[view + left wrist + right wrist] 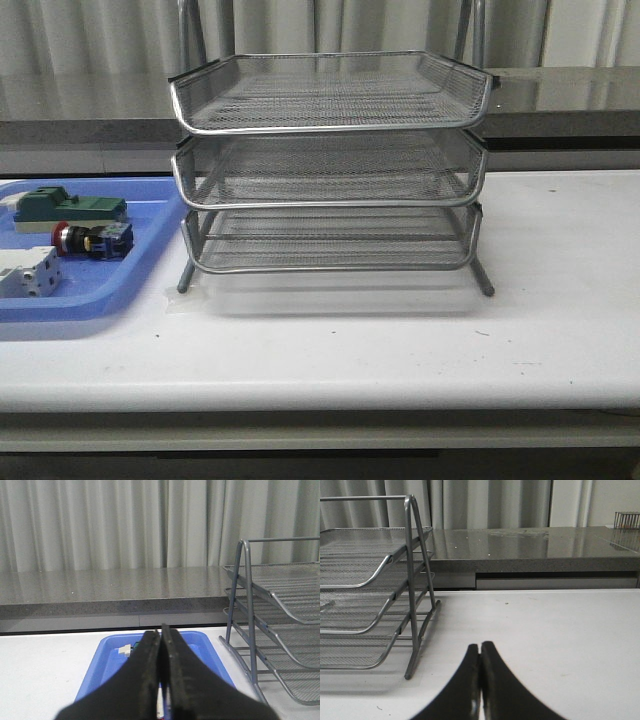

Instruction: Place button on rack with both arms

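The button (90,240), red cap, black collar and blue-black block, lies on its side in the blue tray (150,262) at the left in the front view. The silver mesh rack (330,165) stands mid-table with three trays. My left gripper (161,632) is shut with nothing in it, held above the near end of the blue tray (205,647); its fingers hide the button in the left wrist view. My right gripper (480,646) is shut and empty over bare table, to the right of the rack (370,595). Neither arm shows in the front view.
A green block (70,208) and a white terminal block (28,272) lie in the blue tray beside the button. A grey stone ledge (560,95) runs behind the table, with curtains beyond. A small wire basket (626,520) stands on the ledge at the far right.
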`<action>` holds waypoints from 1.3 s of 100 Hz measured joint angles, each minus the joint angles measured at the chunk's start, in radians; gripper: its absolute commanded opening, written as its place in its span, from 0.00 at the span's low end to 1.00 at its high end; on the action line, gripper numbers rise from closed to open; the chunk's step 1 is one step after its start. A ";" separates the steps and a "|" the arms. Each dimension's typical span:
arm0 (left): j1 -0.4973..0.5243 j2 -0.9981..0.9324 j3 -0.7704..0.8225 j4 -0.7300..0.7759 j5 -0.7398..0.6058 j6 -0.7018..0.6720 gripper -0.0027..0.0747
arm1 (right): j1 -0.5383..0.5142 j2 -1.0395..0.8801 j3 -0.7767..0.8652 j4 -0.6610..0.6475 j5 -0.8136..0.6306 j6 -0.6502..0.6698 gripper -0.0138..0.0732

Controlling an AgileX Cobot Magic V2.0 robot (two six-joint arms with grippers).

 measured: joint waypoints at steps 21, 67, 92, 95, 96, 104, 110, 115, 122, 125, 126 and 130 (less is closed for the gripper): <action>0.000 0.000 0.000 0.000 0.000 0.000 0.01 | 0.000 0.000 0.000 0.000 0.000 0.000 0.09; 0.000 0.000 0.000 0.000 0.000 0.000 0.01 | 0.000 0.000 0.000 0.000 0.000 0.000 0.09; 0.000 0.000 0.000 0.000 0.000 0.000 0.01 | 0.000 0.000 0.000 0.000 -0.002 0.000 0.09; 0.000 0.000 0.000 0.000 0.000 0.000 0.01 | 0.000 0.000 0.000 0.000 -0.011 0.000 0.09; 0.000 0.000 0.000 0.000 0.000 0.000 0.01 | 0.000 0.000 0.000 0.000 -0.013 0.000 0.09; 0.000 0.000 0.000 0.000 0.000 0.000 0.01 | 0.000 0.000 0.000 0.000 -0.045 0.000 0.09; 0.000 0.000 0.000 0.000 0.000 0.000 0.01 | 0.000 0.000 0.000 0.000 -0.058 0.000 0.09; 0.000 0.000 0.000 0.000 0.000 0.000 0.01 | 0.000 0.000 0.000 0.002 -0.061 0.000 0.09; 0.000 0.000 0.000 0.000 0.000 0.000 0.01 | 0.000 0.000 -0.006 0.007 -0.040 0.000 0.09; 0.000 0.000 0.000 0.000 0.000 0.000 0.01 | 0.000 0.000 -0.016 0.007 -0.023 0.000 0.09; 0.000 0.000 0.000 0.000 0.000 0.000 0.01 | 0.000 0.000 -0.023 0.007 -0.014 0.000 0.09; 0.000 0.000 0.000 0.000 0.000 0.000 0.01 | 0.000 0.000 -0.046 0.008 0.016 0.000 0.09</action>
